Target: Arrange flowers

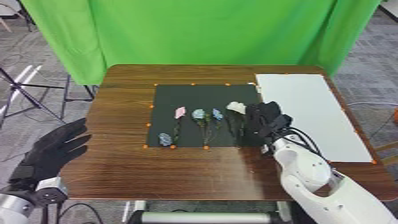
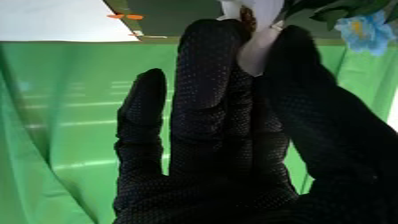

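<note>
A: Status on your right robot hand (image 1: 258,122)?

B: At the dark mat's (image 1: 200,94) right side. Thumb and fingertips (image 2: 210,42) together on the white flower (image 2: 258,50), petals between them. Can't tell how firm your pinch is.

A: Left robot hand (image 1: 53,150)?

B: Well off the mat's left side. Fingers straight, a bit apart, nothing in them.

A: Where are your flowers?

B: All on the mat. White one toward its right side, head up toward the far half. Blue flower (image 1: 218,114), pale blue flower (image 1: 198,114) and pink flower (image 1: 180,112) sit around the mat's middle, going left, stems toward the near edge. Grey-blue flower (image 1: 165,139) is at its near left corner, lower than the rest.

A: Anything else on the desk (image 1: 120,170)?

B: White sheet (image 1: 308,117) just right of the mat, orange markers (image 1: 206,147) along the mat's edges.

A: Which step are you on?

B: Placing or adjusting the white one, I'd say. Row looks roughly formed; grey-blue one may be the outlier.

A: Next move?

B: If the spot's good, open gently and back out toward the mat's right, so you don't drag petals. If not, small nudge first, keep its stem off the blue one's.
</note>
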`<act>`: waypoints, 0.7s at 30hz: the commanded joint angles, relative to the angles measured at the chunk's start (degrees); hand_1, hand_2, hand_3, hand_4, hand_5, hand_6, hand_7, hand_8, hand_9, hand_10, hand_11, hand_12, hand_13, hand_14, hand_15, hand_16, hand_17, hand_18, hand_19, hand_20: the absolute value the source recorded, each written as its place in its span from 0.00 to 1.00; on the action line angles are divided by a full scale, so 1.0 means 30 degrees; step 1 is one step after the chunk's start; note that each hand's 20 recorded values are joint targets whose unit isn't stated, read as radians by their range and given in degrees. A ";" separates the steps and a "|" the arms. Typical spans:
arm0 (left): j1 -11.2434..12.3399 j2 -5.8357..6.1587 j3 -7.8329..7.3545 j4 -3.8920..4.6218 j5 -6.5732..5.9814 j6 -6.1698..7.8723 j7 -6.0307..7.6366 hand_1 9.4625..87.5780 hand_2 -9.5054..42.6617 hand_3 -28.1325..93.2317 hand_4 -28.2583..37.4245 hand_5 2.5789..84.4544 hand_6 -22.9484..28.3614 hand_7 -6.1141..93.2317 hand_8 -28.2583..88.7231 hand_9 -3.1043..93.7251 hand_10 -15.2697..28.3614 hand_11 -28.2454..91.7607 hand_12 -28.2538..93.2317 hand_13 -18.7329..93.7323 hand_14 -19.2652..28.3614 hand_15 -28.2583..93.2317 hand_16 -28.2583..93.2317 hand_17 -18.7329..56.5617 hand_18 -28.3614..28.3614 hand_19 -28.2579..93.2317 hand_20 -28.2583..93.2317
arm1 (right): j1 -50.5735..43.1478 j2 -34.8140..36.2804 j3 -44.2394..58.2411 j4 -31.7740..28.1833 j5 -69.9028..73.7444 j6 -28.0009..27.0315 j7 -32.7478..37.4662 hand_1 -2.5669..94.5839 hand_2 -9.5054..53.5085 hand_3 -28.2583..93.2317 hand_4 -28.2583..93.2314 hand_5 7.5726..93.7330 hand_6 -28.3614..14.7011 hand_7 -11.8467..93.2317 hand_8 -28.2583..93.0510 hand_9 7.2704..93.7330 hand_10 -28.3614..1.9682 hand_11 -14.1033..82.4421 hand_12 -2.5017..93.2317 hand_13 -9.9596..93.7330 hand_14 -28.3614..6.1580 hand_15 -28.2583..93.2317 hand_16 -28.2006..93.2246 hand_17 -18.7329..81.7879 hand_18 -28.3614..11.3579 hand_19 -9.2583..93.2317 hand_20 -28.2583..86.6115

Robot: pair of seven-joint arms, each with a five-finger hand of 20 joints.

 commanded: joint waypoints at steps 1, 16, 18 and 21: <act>0.0149 -0.0105 -0.0096 -0.0014 -0.0074 -0.0155 -0.0116 0.20 0.20 0.81 0.02 0.32 0.50 0.26 0.15 0.27 0.60 0.38 0.36 0.31 0.69 0.44 0.26 0.11 0.81 0.55 0.30 | -0.0550 0.0003 0.0504 -0.0699 -0.0166 -0.0767 -0.0215 0.43 0.00 0.89 0.00 0.54 0.70 0.62 0.26 0.68 0.68 0.51 0.42 0.79 0.77 0.67 0.49 0.44 0.28 0.82 0.67; 0.0243 -0.0296 -0.0134 -0.0118 -0.0035 -0.0086 -0.0047 0.20 0.20 0.81 0.02 0.32 0.51 0.25 0.15 0.26 0.60 0.38 0.36 0.31 0.69 0.44 0.26 0.11 0.81 0.55 0.30 | -0.1459 -0.0101 0.1751 -0.1503 0.0518 -0.1846 -0.0812 0.32 0.00 0.94 0.00 0.44 0.65 0.59 0.06 0.54 0.59 0.61 0.33 0.71 0.70 0.73 0.44 0.39 0.22 0.82 0.69; 0.0238 -0.0329 -0.0141 -0.0119 -0.0048 -0.0112 -0.0060 0.20 0.20 0.81 0.02 0.32 0.51 0.25 0.15 0.26 0.60 0.38 0.36 0.31 0.69 0.44 0.26 0.11 0.81 0.55 0.30 | -0.1550 -0.0055 0.1862 -0.1583 0.0470 -0.2062 -0.0985 0.32 0.00 0.94 0.00 0.43 0.65 0.57 0.06 0.54 0.59 0.60 0.33 0.71 0.69 0.73 0.44 0.39 0.22 0.82 0.70; 0.0349 -0.0316 -0.0146 -0.0152 -0.0056 -0.0073 0.0066 0.20 0.20 0.81 0.02 0.32 0.51 0.25 0.15 0.27 0.60 0.38 0.36 0.31 0.69 0.44 0.26 0.11 0.81 0.55 0.30 | -0.1625 -0.0006 0.1947 -0.1737 0.0538 -0.2224 -0.0962 0.31 0.00 0.93 0.00 0.44 0.66 0.51 0.08 0.53 0.59 0.60 0.33 0.71 0.69 0.73 0.44 0.39 0.22 0.81 0.70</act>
